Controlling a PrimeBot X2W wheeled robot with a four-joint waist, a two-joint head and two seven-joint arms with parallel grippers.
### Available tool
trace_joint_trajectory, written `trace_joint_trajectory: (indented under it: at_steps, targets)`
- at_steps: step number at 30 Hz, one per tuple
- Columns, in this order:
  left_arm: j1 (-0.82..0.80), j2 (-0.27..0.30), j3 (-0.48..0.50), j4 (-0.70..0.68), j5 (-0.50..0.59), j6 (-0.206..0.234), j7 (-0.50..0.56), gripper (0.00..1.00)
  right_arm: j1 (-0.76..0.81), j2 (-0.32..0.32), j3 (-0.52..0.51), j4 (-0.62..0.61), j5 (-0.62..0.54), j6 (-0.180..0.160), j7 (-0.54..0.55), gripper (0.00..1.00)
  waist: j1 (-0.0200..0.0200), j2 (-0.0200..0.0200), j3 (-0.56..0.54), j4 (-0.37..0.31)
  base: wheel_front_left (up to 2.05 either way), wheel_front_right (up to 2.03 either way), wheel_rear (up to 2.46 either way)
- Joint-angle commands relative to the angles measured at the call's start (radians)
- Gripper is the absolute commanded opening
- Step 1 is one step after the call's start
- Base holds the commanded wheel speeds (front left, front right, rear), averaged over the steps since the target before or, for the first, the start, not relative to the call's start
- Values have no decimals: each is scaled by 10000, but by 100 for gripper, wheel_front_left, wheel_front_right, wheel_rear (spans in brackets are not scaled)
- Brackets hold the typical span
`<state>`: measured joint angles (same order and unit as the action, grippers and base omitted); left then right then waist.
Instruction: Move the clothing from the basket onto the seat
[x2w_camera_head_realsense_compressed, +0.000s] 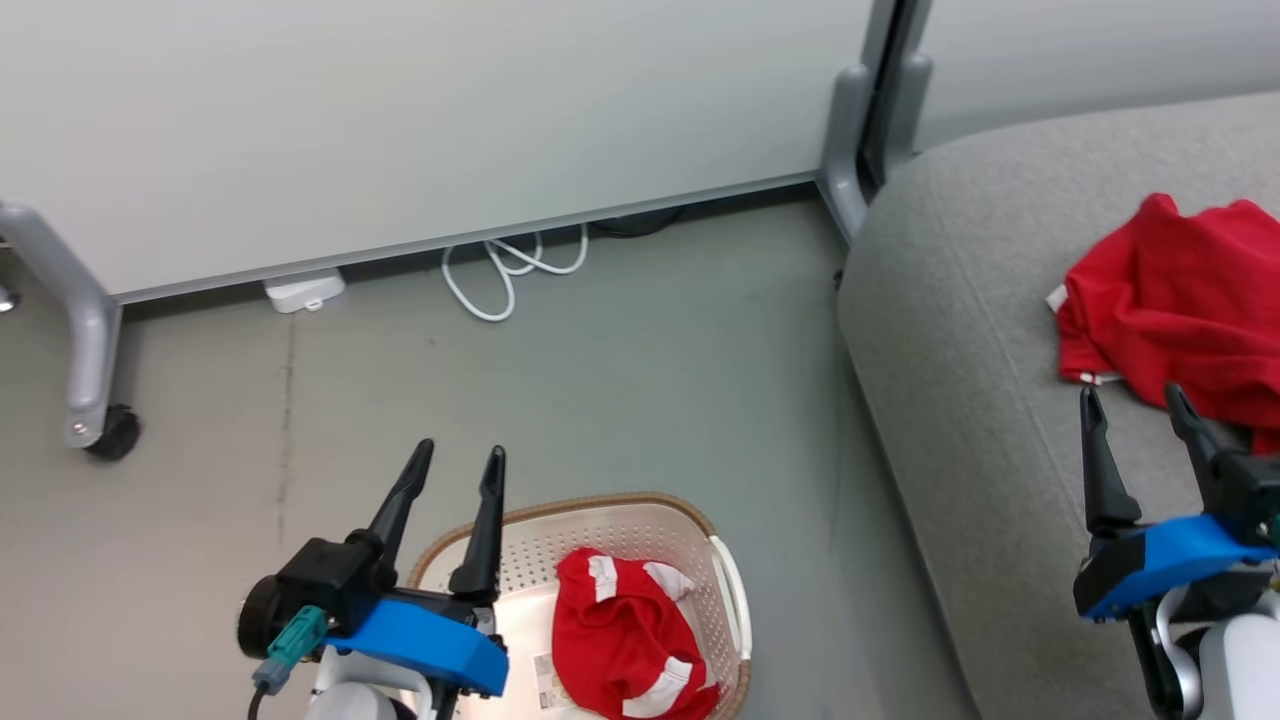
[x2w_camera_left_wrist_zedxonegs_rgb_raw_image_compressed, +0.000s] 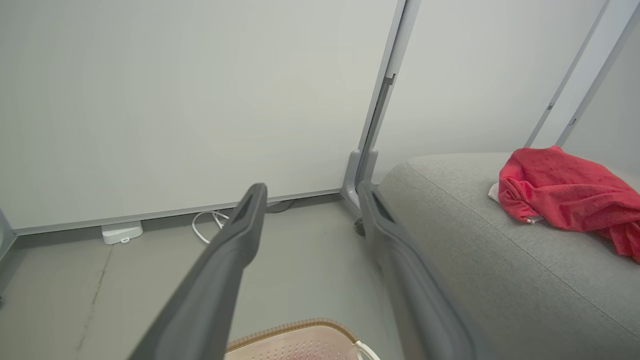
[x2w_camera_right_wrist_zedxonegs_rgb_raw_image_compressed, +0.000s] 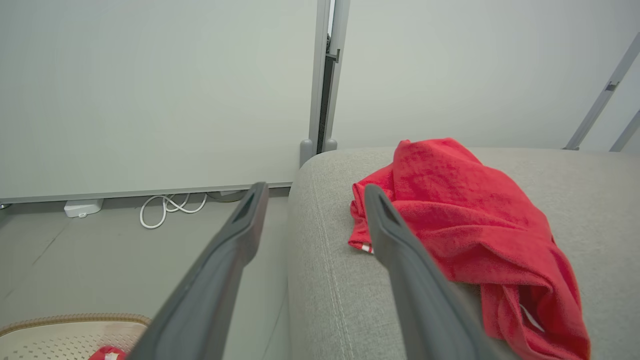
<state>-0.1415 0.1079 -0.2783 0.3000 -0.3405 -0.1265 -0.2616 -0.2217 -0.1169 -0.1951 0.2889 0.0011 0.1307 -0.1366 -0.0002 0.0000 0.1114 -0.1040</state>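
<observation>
One red garment with white stripes lies crumpled in the cream perforated basket on the floor at the bottom of the head view. A second red garment rests on the grey sofa seat at the right, also seen in the wrist views. My left gripper hovers open above the basket's left rim, nothing between its fingers. My right gripper is open above the seat, just in front of the red garment there, holding nothing.
A pale grey partition panel on grey legs with a castor stands behind. A white cable and a white power block lie on the grey floor at its foot. Bare floor separates basket and panel.
</observation>
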Motion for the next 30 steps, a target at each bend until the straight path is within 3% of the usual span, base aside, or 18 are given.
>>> trace_joint_trajectory:
  at_steps: [1, 14, 30]
  targets:
    - [98, 10, 89, 27, 105, -54, -49, 100, 205, 37, -15, -149, -37, 1, 48, 100, 2, 0, -153, 231, 0, 0, 0]
    - [516, -74, 1063, 552, 341, -41, -49, 100, 1735, 618, 336, -1921, 38, 1, 450, 100, 2, 0, -746, 1279, 0, 0, 0]
    - [408, -107, 1500, 650, 283, -42, -49, 100, 1984, 671, 1022, -1886, 509, 1, 576, 100, 2, 0, -936, 1630, 0, 0, 0]
